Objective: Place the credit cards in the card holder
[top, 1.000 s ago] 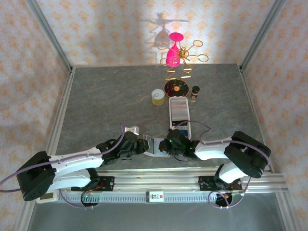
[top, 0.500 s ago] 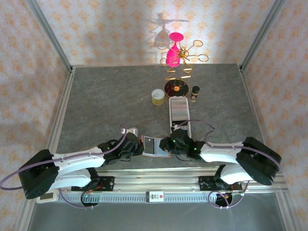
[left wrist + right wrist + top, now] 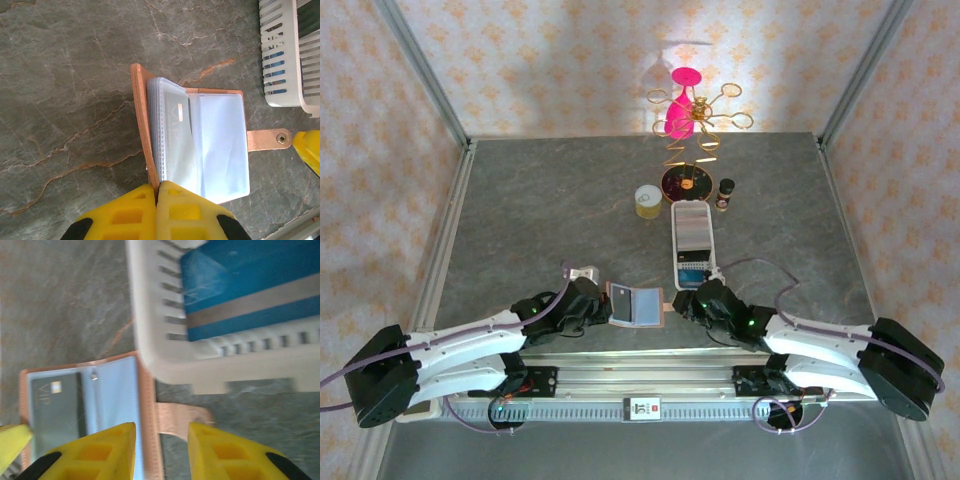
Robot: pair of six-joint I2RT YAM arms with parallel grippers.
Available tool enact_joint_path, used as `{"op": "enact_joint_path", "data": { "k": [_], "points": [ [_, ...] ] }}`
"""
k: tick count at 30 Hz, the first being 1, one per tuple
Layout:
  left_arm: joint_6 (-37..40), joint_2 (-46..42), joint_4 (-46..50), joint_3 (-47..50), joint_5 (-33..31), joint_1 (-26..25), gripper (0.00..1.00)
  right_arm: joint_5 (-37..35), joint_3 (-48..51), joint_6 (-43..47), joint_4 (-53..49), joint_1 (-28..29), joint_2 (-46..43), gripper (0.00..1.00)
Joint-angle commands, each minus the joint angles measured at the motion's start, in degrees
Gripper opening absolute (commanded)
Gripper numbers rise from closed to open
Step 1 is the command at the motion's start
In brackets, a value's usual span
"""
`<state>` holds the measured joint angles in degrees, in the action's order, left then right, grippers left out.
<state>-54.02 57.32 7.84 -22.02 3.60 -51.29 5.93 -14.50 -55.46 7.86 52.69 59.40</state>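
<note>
Near the front edge of the grey stone-patterned table point(image 3: 540, 220), between the two arms, a tan pinkish-brown leather card holder point(image 3: 638, 307) lies opened flat. Its pale clear plastic sleeves point(image 3: 220, 130) are fanned out from the spine like pages, and its narrow closing tab point(image 3: 265, 139) with a small metal snap points to the right. One sleeve holds a dark credit card marked VIP point(image 3: 55, 405), with a small pale chip near its corner.

The left tool point(image 3: 156, 192) is closed, its yellow fingers pressed together on the near edge of the holder's left leather cover, which stands up on its edge beside the sleeves.

The right tool point(image 3: 160, 430) has its yellow fingers parted. From the right wrist the tab lies in the gap between them; I cannot tell whether they touch it.

Just beyond the holder's right side sits a long white slotted plastic tray point(image 3: 676, 240), not touching it. At the tray's near end lies a bright blue credit card with a grey stripe point(image 3: 250, 285). What fills the rest of the tray is too small to tell
</note>
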Motion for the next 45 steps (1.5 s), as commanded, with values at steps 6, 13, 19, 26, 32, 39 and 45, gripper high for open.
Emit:
{"op": "enact_joint_path", "data": {
  "k": [6, 13, 19, 26, 32, 39, 45],
  "points": [
    [1.12, -0.45, 3.49, 0.58, -0.25, -0.03, 0.00, 1.74, 2.35, -2.11, 2.66, -2.38, 0.85, 0.33],
    [0.95, -1.03, 2.90, 0.66, 0.34, 0.04, 0.00, 2.65, 3.79, -2.62, 3.65, -2.68, 0.04, 0.22],
    [1.11, -1.07, 3.15, 0.14, 0.95, -0.01, 0.00, 2.82, 3.40, -2.31, 4.17, -2.80, 1.18, 0.15],
    [0.95, -1.59, 3.43, -0.28, 1.73, 0.04, 0.00, 3.53, 2.63, -1.29, 5.16, -2.85, 2.30, 0.00],
    [1.49, -0.85, 3.31, -2.95, 4.21, 0.01, 0.00, 5.59, 2.01, 0.48, 5.79, -2.60, 1.45, 0.00],
    [1.30, 4.85, -3.99, -7.43, 8.13, -0.99, 0.20, 6.77, 2.27, 0.97, 7.81, -0.43, 2.23, 0.00],
    [1.45, 15.00, -10.65, -11.72, 10.81, -3.24, 0.33, 4.37, 2.20, 0.45, 6.40, 0.61, 1.07, 0.00]
  ]
}}
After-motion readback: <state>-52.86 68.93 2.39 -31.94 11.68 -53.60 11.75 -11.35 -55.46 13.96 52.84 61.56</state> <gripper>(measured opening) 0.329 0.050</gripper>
